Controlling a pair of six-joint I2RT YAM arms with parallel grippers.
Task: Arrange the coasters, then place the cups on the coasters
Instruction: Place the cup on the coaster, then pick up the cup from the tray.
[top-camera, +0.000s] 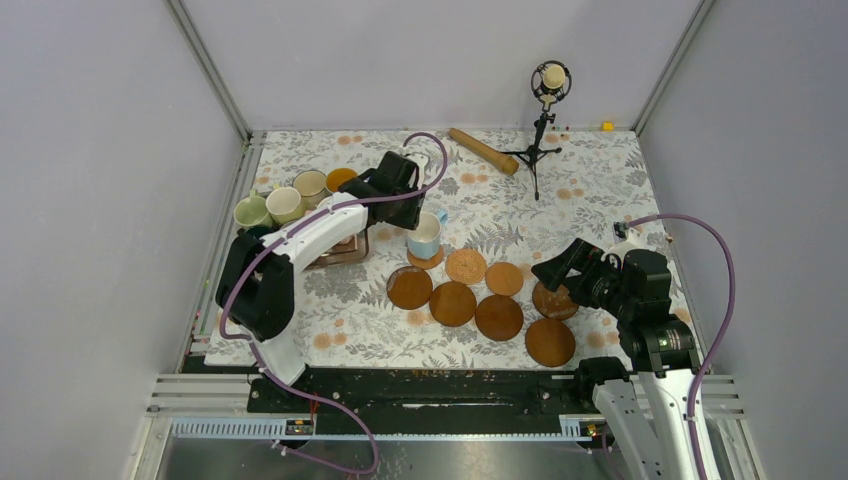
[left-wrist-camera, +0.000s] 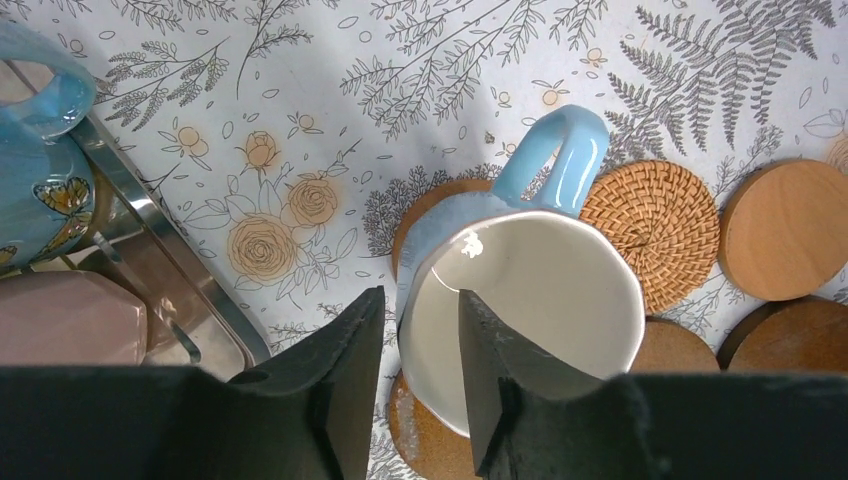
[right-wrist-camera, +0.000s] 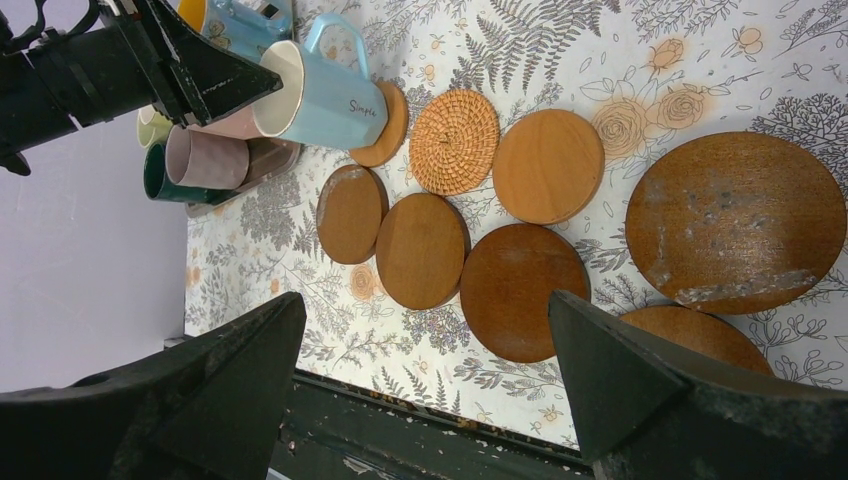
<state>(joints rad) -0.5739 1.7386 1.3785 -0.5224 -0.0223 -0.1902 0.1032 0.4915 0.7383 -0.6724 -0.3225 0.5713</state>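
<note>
The light blue cup (top-camera: 426, 236) (left-wrist-camera: 540, 290) stands upright on a brown coaster (top-camera: 428, 259) (right-wrist-camera: 392, 125) at the left end of the coaster group. My left gripper (top-camera: 414, 214) (left-wrist-camera: 420, 295) straddles its rim, open, one finger inside and one outside, with a gap at the wall. A woven coaster (top-camera: 466, 266) (left-wrist-camera: 650, 230) and several bare wooden coasters (top-camera: 499, 317) (right-wrist-camera: 523, 290) lie to the right. My right gripper (top-camera: 566, 280) (right-wrist-camera: 428, 300) hangs wide open above the rightmost coasters, holding nothing. Several other cups (top-camera: 285, 204) sit at the back left.
A metal tray (top-camera: 340, 256) (left-wrist-camera: 150, 225) beside the left gripper holds a butterfly-print blue cup (left-wrist-camera: 40, 190) and a pink one (left-wrist-camera: 60, 320). A wooden rolling pin (top-camera: 483, 150) and a microphone stand (top-camera: 541, 135) occupy the back. Grey walls enclose the table.
</note>
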